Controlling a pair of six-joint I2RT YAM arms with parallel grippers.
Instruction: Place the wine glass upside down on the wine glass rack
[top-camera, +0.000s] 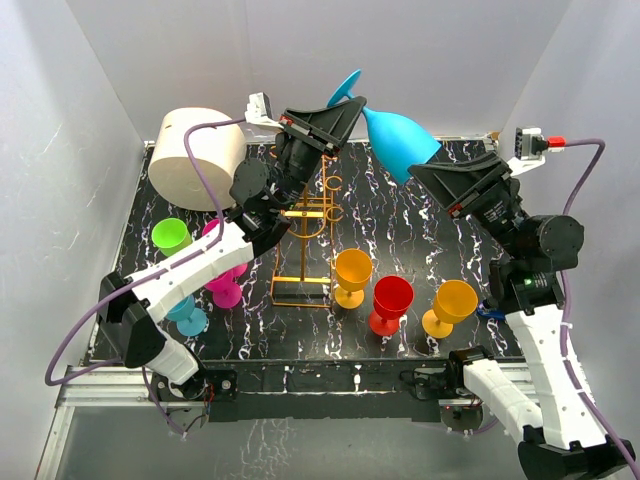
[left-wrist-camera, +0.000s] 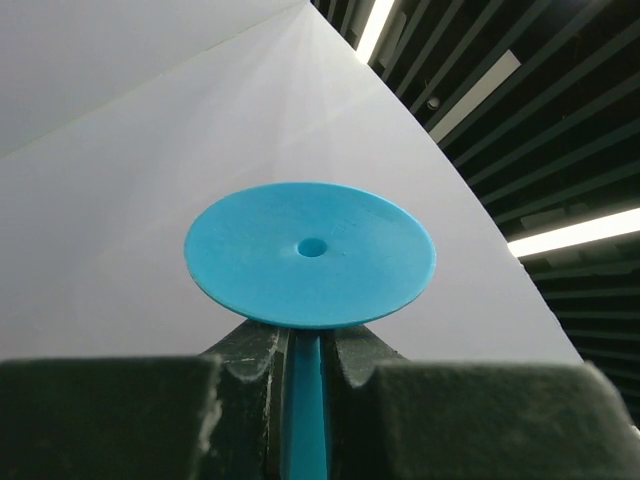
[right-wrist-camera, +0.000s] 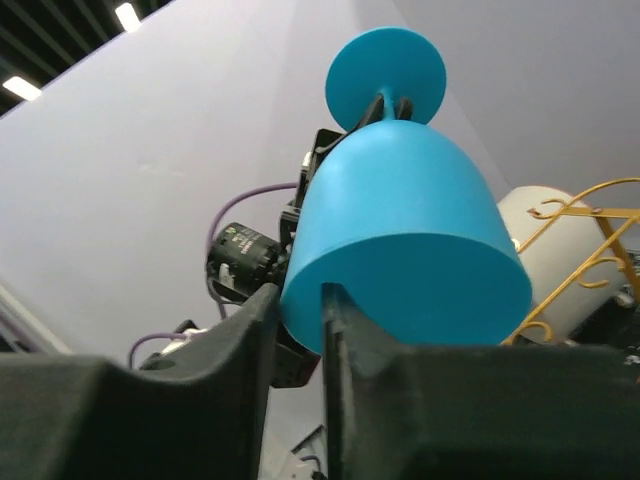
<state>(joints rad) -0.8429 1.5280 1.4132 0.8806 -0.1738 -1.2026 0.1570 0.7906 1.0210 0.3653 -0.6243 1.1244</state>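
A blue wine glass (top-camera: 400, 140) is held in the air above the back of the table, lying tilted with its foot (top-camera: 345, 88) toward the back left. My left gripper (top-camera: 343, 112) is shut on its stem (left-wrist-camera: 305, 400), just below the round foot (left-wrist-camera: 310, 255). My right gripper (top-camera: 432, 166) is opening to let go of the bowl's rim, one finger outside the wall and one inside (right-wrist-camera: 300, 310); the bowl (right-wrist-camera: 400, 240) fills the right wrist view. The golden-orange wire wine glass rack (top-camera: 305, 240) stands on the table below the left gripper, and it also shows in the right wrist view (right-wrist-camera: 590, 225).
A cream cylinder (top-camera: 195, 158) stands at the back left. Green (top-camera: 170, 237), magenta (top-camera: 222, 285) and teal (top-camera: 185, 315) glasses stand left of the rack. Two orange glasses (top-camera: 352, 275) (top-camera: 452, 305) and a red one (top-camera: 390, 303) stand to its right. White walls enclose the table.
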